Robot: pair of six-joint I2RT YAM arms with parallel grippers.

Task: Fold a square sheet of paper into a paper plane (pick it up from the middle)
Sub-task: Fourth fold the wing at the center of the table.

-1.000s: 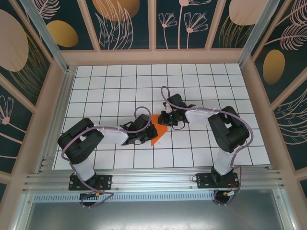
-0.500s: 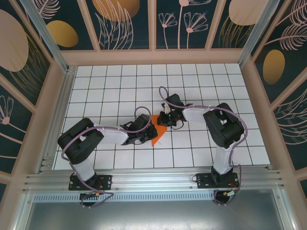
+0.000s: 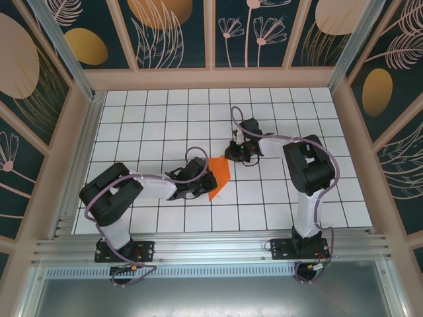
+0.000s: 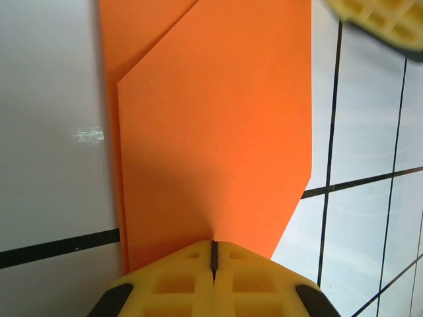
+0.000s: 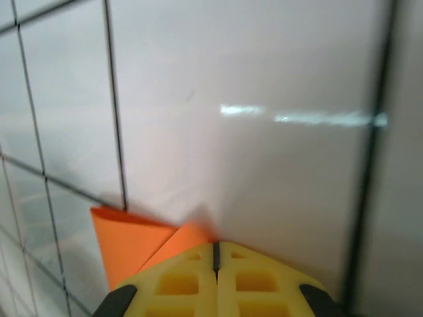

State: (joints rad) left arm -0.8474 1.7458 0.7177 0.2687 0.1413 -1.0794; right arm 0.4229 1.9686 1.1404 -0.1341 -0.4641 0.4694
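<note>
Smack in the middle of the white gridded bench (image 3: pixel 132 119) is the orange paper sheet (image 3: pixel 219 176). It's already creased into a smaller layered shape with slanted edges, so nowhere near a dart yet.

The left gripper (image 3: pixel 206 187) comes at it from about 8 o'clock with its jaws pressed together on the near edge. In the left wrist view the yellow fingertips (image 4: pixel 192 254) meet with the orange coming straight out of the seam. You can also see a top layer with a slanted edge, and an under layer peeking out at about 11 o'clock.

The right gripper (image 3: pixel 229 158) is at roughly 1 o'clock of the paper, jaws together too. From its own wrist view it looks like it's pinching a corner flap right at the tips, with the rest of that corner poking out toward 9 o'clock.

My read on why: the left one is the anchor, holding the body so it can't skate around on the slick tiles. The right one has the free corner so it can carry it over for the next fold. I'd guess early folds are done and plenty are left.

Thin paper like this buckles easily. If the right pulls harder than the left grips, the crease lands crooked or the sheet slips out.
</note>
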